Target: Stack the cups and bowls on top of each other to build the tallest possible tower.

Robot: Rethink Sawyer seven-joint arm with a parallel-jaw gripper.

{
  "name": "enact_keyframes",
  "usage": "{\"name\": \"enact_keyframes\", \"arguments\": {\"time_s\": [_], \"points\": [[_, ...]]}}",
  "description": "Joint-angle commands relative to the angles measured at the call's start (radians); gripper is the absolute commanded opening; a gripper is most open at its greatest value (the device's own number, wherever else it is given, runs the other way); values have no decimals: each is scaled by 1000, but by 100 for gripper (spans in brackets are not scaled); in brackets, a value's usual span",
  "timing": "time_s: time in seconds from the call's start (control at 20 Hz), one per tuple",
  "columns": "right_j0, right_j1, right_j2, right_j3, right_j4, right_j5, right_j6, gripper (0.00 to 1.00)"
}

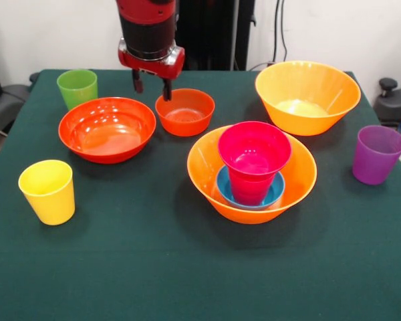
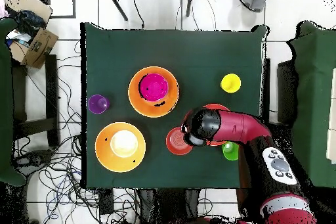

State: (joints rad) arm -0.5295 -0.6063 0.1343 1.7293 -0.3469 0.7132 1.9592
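My gripper (image 1: 152,85) is open and empty, low over the left rim of the small red-orange bowl (image 1: 184,112); one finger (image 1: 166,89) is at that rim and the other is outside it. In the overhead view my arm hides the gripper beside this bowl (image 2: 176,141). The tower (image 1: 252,175) is a large orange bowl holding a blue bowl (image 1: 274,194), a crimson-pink cup (image 1: 248,187) and a magenta bowl (image 1: 254,147) on top. The wide red-orange bowl (image 1: 107,128), green cup (image 1: 77,87), yellow cup (image 1: 48,190), purple cup (image 1: 377,154) and second large orange bowl (image 1: 307,97) stand apart.
The green cloth table (image 1: 187,267) ends close behind the green cup and the second orange bowl. Chairs and cables lie on the floor around the table (image 2: 59,162). In the overhead view my arm (image 2: 236,126) covers part of the wide red-orange bowl.
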Motion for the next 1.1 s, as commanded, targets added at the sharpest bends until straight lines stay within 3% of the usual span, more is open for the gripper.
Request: {"name": "enact_keyframes", "arguments": {"time_s": [0.05,0.55,1.1], "points": [[9,91,49,-6,-77,-94,-34,100],[26,126,39,-18,-61,-128,13,100],[18,167,2,45,-94,-231,24,100]]}}
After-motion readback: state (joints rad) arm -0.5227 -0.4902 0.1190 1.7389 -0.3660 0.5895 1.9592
